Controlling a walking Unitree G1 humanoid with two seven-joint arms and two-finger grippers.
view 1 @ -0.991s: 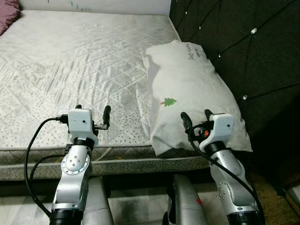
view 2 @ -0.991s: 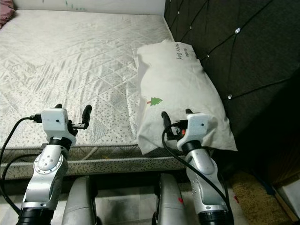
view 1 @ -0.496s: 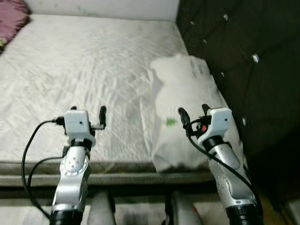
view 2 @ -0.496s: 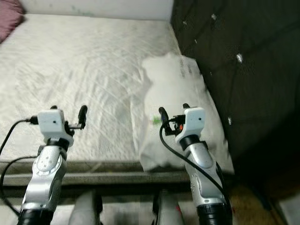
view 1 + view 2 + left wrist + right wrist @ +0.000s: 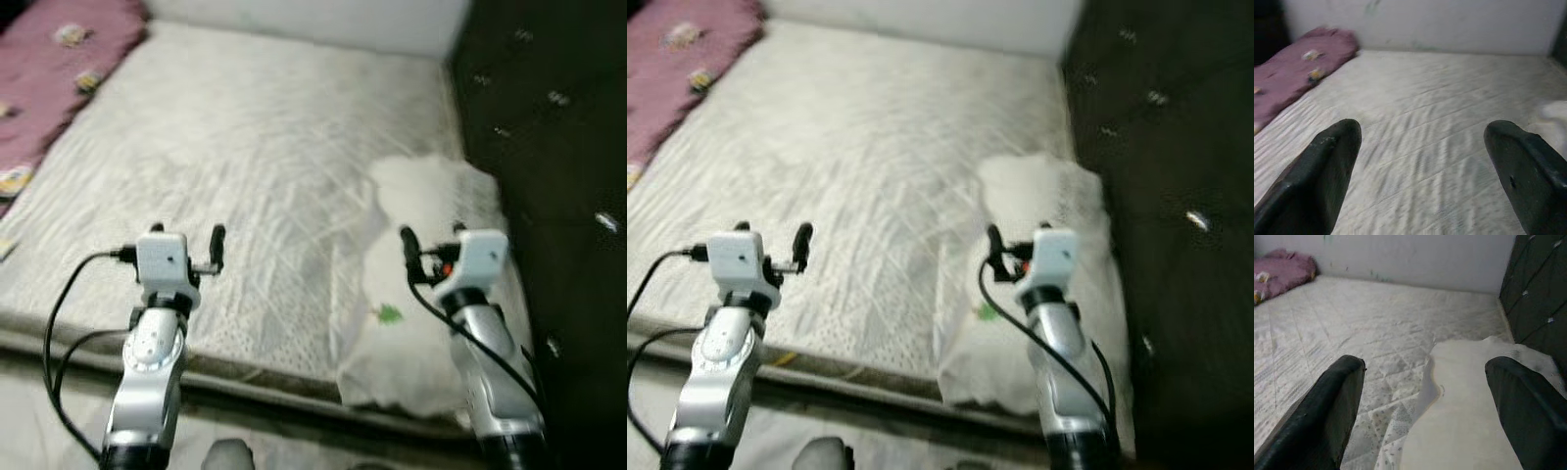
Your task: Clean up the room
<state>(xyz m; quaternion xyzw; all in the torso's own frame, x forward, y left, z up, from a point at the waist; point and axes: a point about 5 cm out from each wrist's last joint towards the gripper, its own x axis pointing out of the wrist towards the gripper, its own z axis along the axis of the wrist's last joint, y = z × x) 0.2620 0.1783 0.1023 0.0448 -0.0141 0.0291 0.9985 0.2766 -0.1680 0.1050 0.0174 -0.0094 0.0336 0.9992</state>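
While your right gripper (image 5: 431,253) hovers with its jaws spread wide and empty, the white pillow (image 5: 431,304) lies directly beneath and beyond it, at the bed's right edge against the dark tufted headboard (image 5: 558,147). Its long axis runs near to far, with a small green tree print (image 5: 389,314) towards its near end. Your left gripper (image 5: 186,250) is likewise wide open, holding nothing, above the quilted mattress (image 5: 245,166). A purple blanket (image 5: 59,59) lies far left.

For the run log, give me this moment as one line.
left gripper: open, over quilted white mattress | right gripper: open, above white pillow | purple blanket: mattress's left
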